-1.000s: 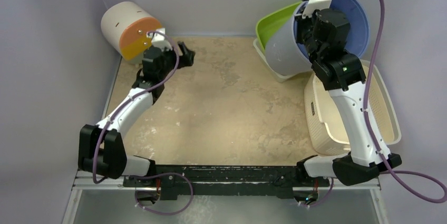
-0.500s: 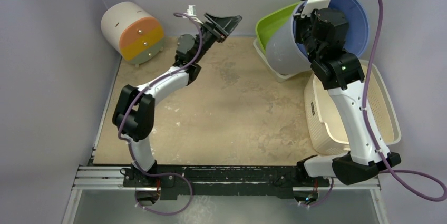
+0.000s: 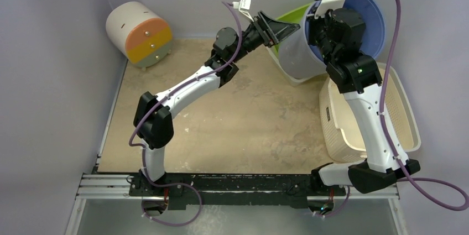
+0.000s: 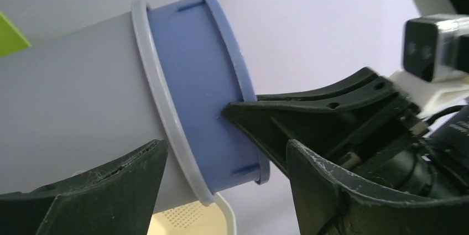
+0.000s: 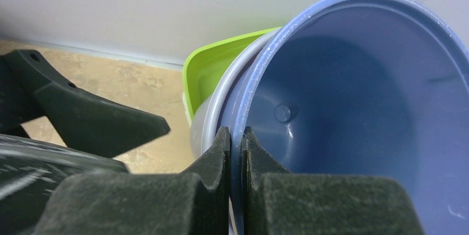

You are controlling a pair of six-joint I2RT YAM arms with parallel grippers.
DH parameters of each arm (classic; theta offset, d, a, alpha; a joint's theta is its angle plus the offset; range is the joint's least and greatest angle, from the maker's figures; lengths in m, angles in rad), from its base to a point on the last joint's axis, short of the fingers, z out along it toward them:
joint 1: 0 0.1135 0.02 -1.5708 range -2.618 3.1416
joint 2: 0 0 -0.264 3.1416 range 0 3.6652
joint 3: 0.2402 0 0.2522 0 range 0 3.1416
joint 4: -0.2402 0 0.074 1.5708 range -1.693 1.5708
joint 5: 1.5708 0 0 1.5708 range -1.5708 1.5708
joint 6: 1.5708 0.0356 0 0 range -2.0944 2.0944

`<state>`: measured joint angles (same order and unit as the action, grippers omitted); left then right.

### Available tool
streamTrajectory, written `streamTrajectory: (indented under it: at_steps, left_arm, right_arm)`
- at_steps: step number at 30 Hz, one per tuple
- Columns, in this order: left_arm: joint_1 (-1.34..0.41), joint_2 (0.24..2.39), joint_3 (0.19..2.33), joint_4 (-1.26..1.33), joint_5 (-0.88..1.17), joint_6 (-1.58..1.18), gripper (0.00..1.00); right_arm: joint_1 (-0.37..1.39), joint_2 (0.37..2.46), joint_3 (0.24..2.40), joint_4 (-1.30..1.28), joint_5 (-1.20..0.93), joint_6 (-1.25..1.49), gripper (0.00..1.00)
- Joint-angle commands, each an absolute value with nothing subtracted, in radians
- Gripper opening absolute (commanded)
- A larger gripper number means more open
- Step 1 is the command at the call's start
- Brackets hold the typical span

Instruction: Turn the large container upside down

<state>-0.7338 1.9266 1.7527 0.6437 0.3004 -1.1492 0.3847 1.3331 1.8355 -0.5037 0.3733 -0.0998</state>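
Where bench meets walls: from above, a speckled beige bench point(image 3: 232, 130) boxed in by pale lilac walls.
Top, container: the blue large container point(image 3: 362, 22), nested in a grey tub point(image 3: 296, 52), lies tipped at the far right, by a green bin point(image 3: 296, 12) and a cream basket point(image 3: 404, 113).
Top, hands: the right hand point(image 3: 317, 16) is on the rim; the left hand point(image 3: 285, 27) is beside the tub.
Top, hidden: the tub's base.
Left wrist: the left hand point(image 4: 227, 146) gapes, empty, just short of the nested walls point(image 4: 199, 91).
Right wrist: the right hand point(image 5: 236, 135) is pinched on the blue rim point(image 5: 354, 80).
Change: the left arm swung over from the drawer unit point(image 3: 138, 33).
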Motion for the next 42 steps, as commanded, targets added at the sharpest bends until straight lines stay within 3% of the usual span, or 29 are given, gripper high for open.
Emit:
streamTrajectory:
  at_steps: [1, 7, 14, 17, 19, 20, 22, 23, 34, 42]
  left_arm:
    - [-0.759, 1.957, 1.810, 0.482, 0.287, -1.030, 0.76]
    - [-0.805, 1.986, 1.871, 0.307, 0.206, -0.884, 0.75]
    - [-0.827, 2.040, 1.923, 0.296, 0.178, -0.882, 0.75]
    - [-0.833, 2.055, 1.950, 0.282, 0.162, -0.873, 0.70]
    - [-0.838, 2.068, 1.979, 0.239, 0.140, -0.846, 0.56]
    - [-0.841, 2.074, 1.995, 0.221, 0.129, -0.832, 0.43]
    - [-0.842, 2.089, 2.015, 0.188, 0.103, -0.815, 0.07]
    - [-0.842, 2.092, 2.018, 0.178, 0.088, -0.811, 0.00]
    - [-0.841, 2.129, 2.046, 0.066, -0.089, -0.757, 0.00]
    - [-0.823, 2.191, 2.082, 0.008, -0.154, -0.756, 0.00]
  right_arm:
    - [0.380, 1.314, 1.862, -0.334, 0.337, -0.103, 0.00]
    - [0.380, 1.315, 1.874, -0.334, 0.324, -0.099, 0.00]
    - [0.380, 1.310, 1.876, -0.348, 0.313, -0.095, 0.00]
    - [0.380, 1.308, 1.876, -0.351, 0.301, -0.092, 0.00]
    - [0.380, 1.310, 1.883, -0.353, 0.287, -0.089, 0.00]
    - [0.380, 1.315, 1.892, -0.357, 0.283, -0.087, 0.00]
    - [0.380, 1.330, 1.918, -0.379, 0.271, -0.085, 0.00]
    - [0.380, 1.337, 1.933, -0.391, 0.263, -0.082, 0.00]
    - [0.380, 1.348, 2.095, -0.542, 0.131, -0.042, 0.00]
    - [0.380, 1.275, 2.180, -0.556, 0.156, -0.047, 0.00]
